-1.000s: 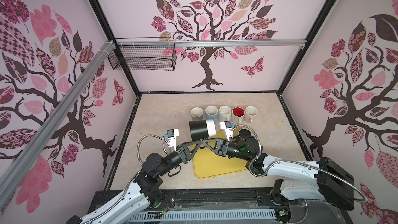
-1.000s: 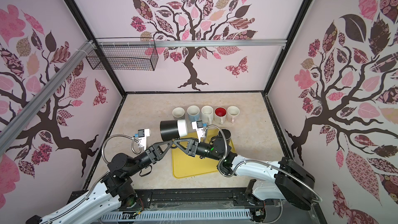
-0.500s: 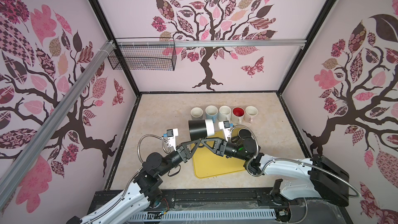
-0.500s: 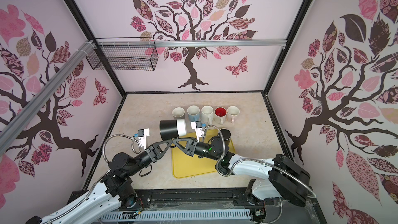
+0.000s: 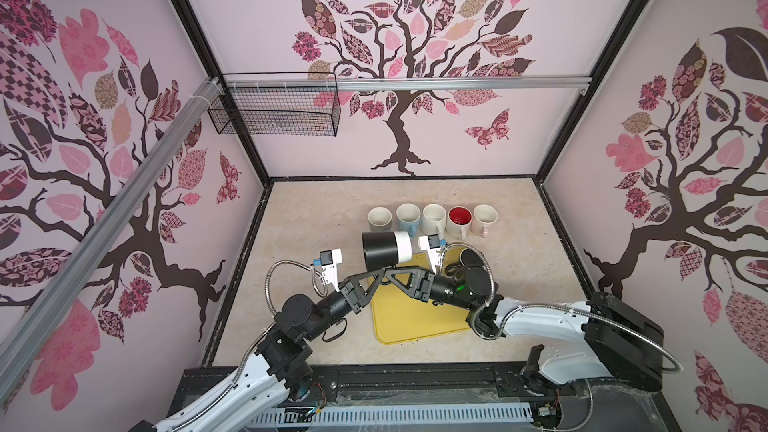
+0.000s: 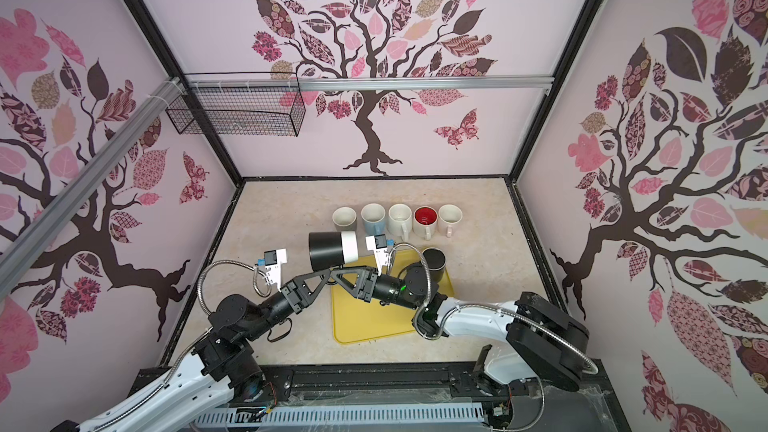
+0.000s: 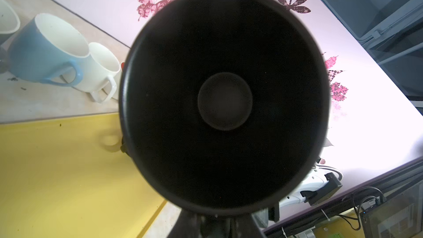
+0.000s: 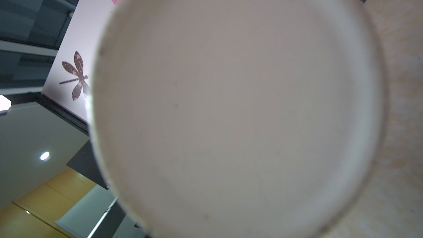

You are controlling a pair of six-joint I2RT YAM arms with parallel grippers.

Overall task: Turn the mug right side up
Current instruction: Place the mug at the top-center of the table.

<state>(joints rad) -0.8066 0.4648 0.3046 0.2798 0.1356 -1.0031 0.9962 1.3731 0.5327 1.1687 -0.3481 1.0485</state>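
A black mug (image 5: 384, 248) with a white base hangs on its side above the yellow tray (image 5: 415, 322), mouth to the left; both top views show it (image 6: 330, 248). Just under it the two grippers meet. My left gripper (image 5: 376, 276) reaches in from the left, and in the left wrist view its jaws stand close together (image 7: 219, 223) right below the mug's rim, shut on the mug (image 7: 224, 101), whose black inside fills that view. My right gripper (image 5: 390, 273) comes from the right. The mug's white base (image 8: 238, 101) hides its jaws in the right wrist view.
A second dark mug (image 5: 471, 257) stands on the tray's far right corner, close behind my right wrist. Several upright mugs (image 5: 432, 218) line up behind the tray. A wire basket (image 5: 274, 110) hangs on the back wall at the left.
The mug stays in the same place on its side. My right arm has shifted slightly to the left; the left arm has barely moved.
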